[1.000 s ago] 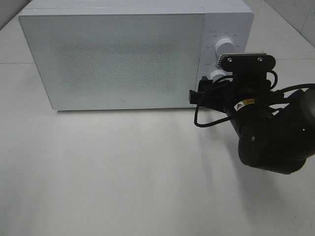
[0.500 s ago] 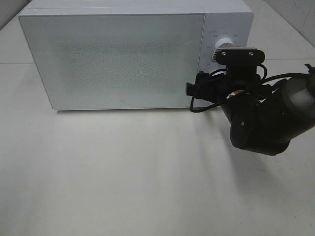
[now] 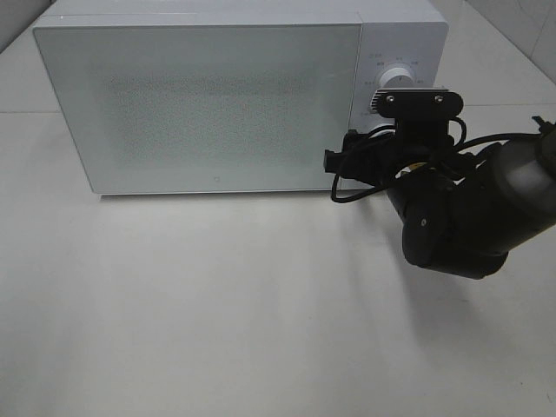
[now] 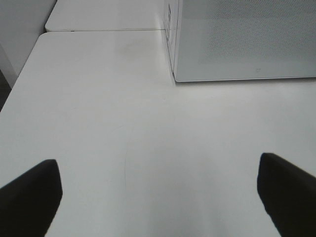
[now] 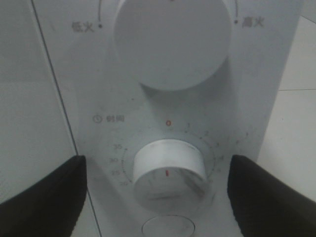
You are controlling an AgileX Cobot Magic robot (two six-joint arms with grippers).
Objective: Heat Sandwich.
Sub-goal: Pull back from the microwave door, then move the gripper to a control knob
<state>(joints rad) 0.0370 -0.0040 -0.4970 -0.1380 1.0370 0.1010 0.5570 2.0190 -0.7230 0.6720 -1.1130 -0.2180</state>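
Two hands are in play, and only the right one is placed for the job. On the left, your left hand (image 4: 158, 168) hangs over the bare, matte white surface (image 4: 123, 113). Its black fingers (image 4: 29, 197) are spread wide with nothing between them, and it is well short of the microwave (image 3: 208, 104).

The door (image 3: 200, 100) is shut. It is flat frosted glass with a fine dotted screen that hides the inside, so you cannot see the sandwich anywhere; I judge it lies behind that door.

Right of the door comes the smooth white control panel (image 5: 261, 74), with a broad round power knob (image 5: 173, 39) above the smaller timer knob (image 5: 169, 170), a squat cylinder with a red mark on its rim. Your right hand (image 5: 157, 160) faces the panel head-on, fingers apart, one on each side of the timer knob and touching neither side. The knob's axis points straight out at this hand, so the next move likely calls for closing in, then twisting about that axis.
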